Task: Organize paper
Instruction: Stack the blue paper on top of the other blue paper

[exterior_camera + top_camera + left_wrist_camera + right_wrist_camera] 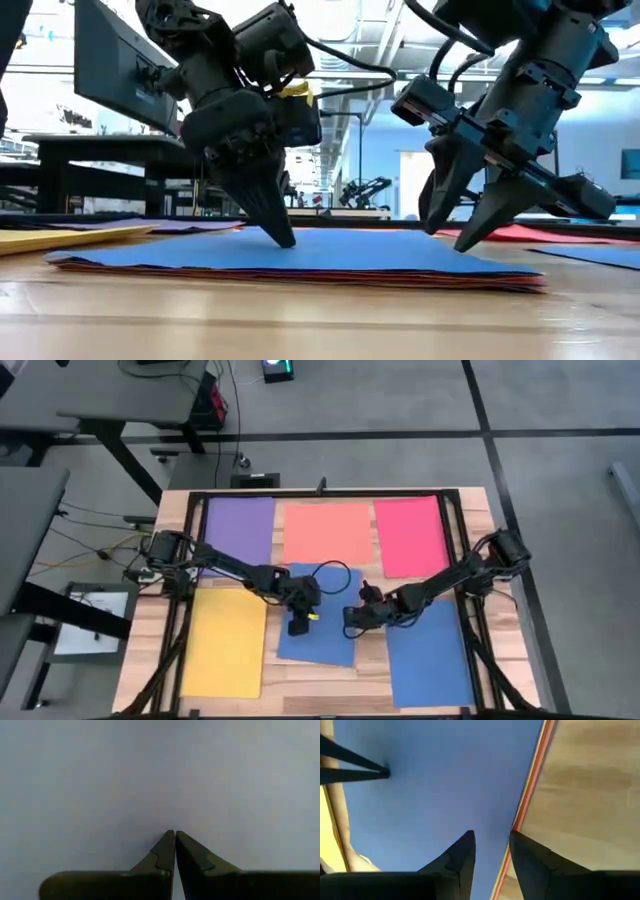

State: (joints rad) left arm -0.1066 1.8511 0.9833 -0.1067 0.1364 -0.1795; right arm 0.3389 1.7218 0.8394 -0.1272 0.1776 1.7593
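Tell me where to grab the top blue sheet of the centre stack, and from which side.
Take the top blue sheet at its right edge, coming from the right gripper's side. That edge is free, with bare wooden table beyond, and the open fingers straddle it. The shut left gripper presses on the sheet's middle, pinning the flat stack.

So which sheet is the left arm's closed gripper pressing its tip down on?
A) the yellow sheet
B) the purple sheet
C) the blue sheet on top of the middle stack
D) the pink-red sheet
C: in the low view the left gripper, fingers together, touches its tip to the blue sheet on top of the middle stack; from above it sits over that same blue sheet, while the open right gripper stands at the sheet's edge.
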